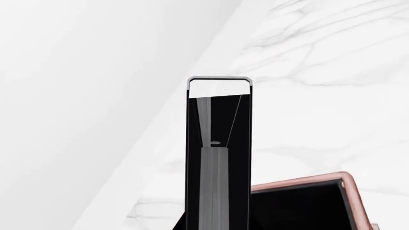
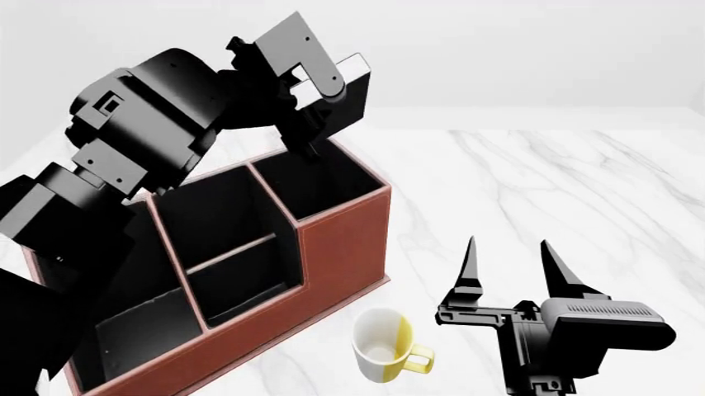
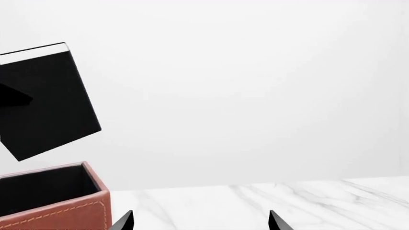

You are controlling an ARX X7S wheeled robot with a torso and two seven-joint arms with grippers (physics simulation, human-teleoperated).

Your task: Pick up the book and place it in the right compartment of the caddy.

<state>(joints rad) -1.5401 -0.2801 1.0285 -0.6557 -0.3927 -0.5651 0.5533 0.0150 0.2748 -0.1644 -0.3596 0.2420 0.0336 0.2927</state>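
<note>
The caddy (image 2: 330,247) rests on the marble table (image 2: 573,190). The book (image 3: 45,100) is suspended above the right compartment (image 2: 319,177), clear of its rim, long axis tilted off vertical with the lower end toward the opening. The left gripper (image 2: 314,115) pinches the book. The right gripper (image 2: 513,268) hovers spread beside the yellow mug (image 2: 385,346).

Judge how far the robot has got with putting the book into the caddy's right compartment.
Done: the book is lifted, held by the left gripper. In hand: it hangs tilted above the right compartment of the caddy, not yet inside. Left: lower it in and release. The right gripper waits with jaws open.
</note>
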